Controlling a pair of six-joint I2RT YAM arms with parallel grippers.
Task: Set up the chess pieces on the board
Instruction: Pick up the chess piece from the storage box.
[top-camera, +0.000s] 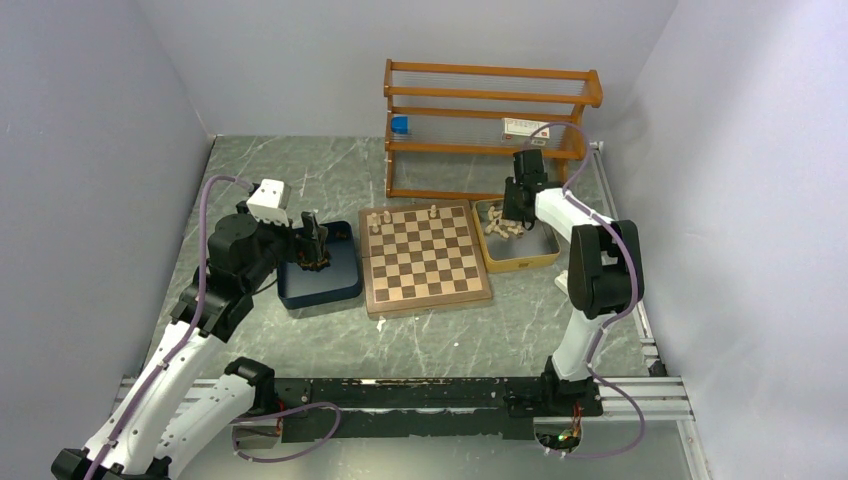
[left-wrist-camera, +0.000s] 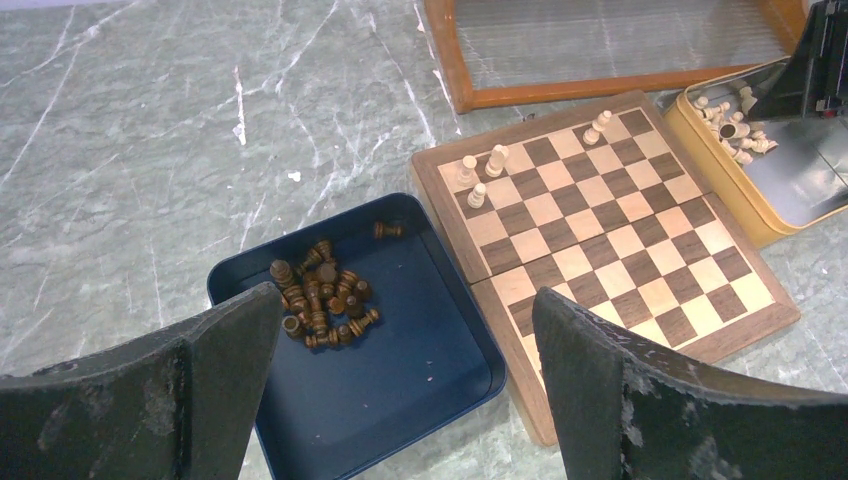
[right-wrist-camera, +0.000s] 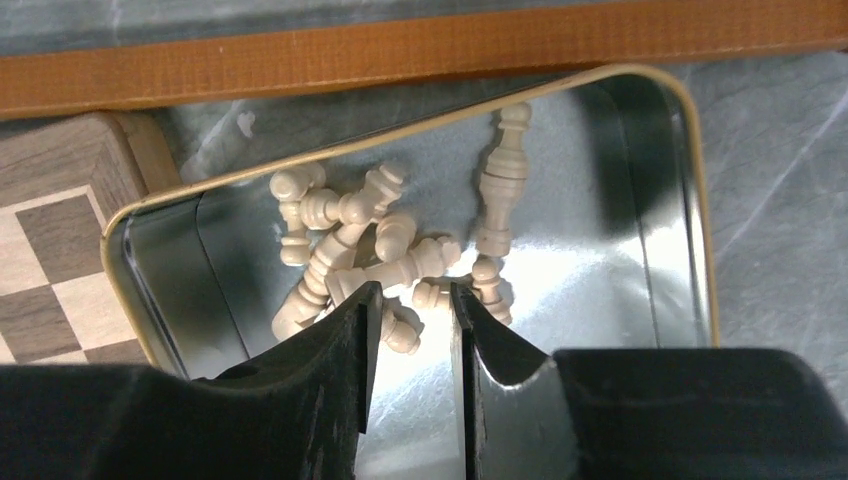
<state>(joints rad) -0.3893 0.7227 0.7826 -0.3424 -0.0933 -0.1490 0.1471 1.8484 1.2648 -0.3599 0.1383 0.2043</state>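
Four cream pieces (left-wrist-camera: 496, 160) are stood upright on the board (left-wrist-camera: 610, 240), along its edge nearest the wooden rack (top-camera: 490, 100): three are grouped at the corner toward the dark blue tray (left-wrist-camera: 215, 285), and one is set farther along. The board is laid flat on the marbled surface (top-camera: 300, 170) between that tray and the tan tray (right-wrist-camera: 700, 200).

The left jaws are spread wide and held empty above the blue tray. There the dark pieces (left-wrist-camera: 320, 295) are heaped on their sides, and one lies apart. The left arm is bent at the elbow, its wrist pitched down.

The right jaws are parted by only a narrow gap, and nothing is seen between them. Their tips are lowered to the tumbled cream pieces in the tan tray; whether any is touched cannot be told. The right arm is folded high and reached forward, wrist down. One tall piece (right-wrist-camera: 500, 180) is laid apart, its long axis pointed at the rack.
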